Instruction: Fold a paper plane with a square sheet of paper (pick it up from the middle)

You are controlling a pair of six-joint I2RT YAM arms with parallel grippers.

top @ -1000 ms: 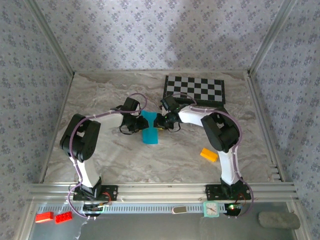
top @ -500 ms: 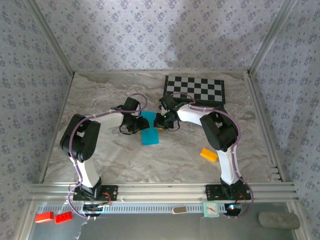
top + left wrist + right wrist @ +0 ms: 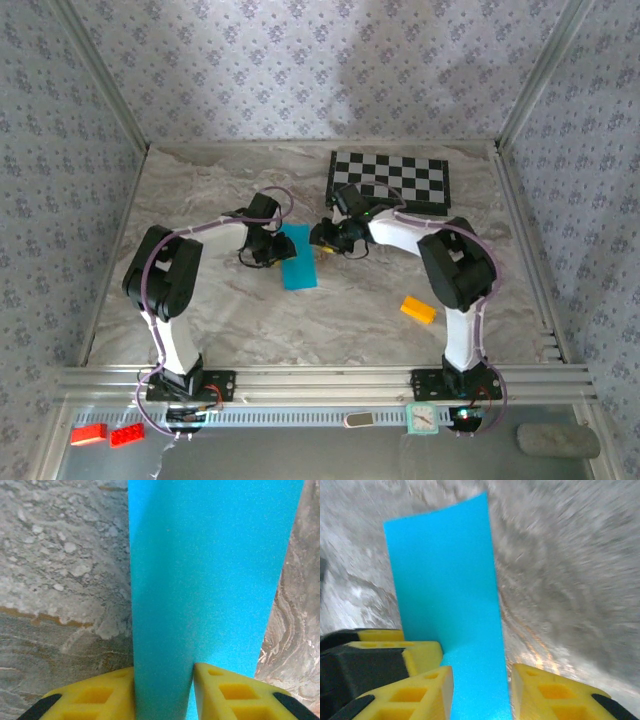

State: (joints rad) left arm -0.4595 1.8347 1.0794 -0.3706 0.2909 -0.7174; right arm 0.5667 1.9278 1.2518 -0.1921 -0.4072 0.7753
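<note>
The square sheet of paper (image 3: 297, 262) is folded into a narrow cyan-blue strip in the middle of the table. My left gripper (image 3: 272, 250) sits at its left edge. In the left wrist view a raised fold of the paper (image 3: 210, 580) stands between the yellow fingers (image 3: 90, 697) and touches both, but the left gripper (image 3: 162, 680) is part open around it. My right gripper (image 3: 318, 240) is at the strip's upper right. In the right wrist view the right gripper (image 3: 482, 690) is open around the paper (image 3: 445, 580), with bare table between the paper's edge and the right finger (image 3: 555, 692).
A chessboard (image 3: 390, 180) lies at the back right, just behind the right arm. A small yellow-orange block (image 3: 418, 309) sits on the marble table (image 3: 230, 320) to the front right. Metal frame rails and patterned walls bound the table.
The right gripper has opened off the paper and its arm has shifted a little to the right. The left gripper stays at the strip's left edge.
</note>
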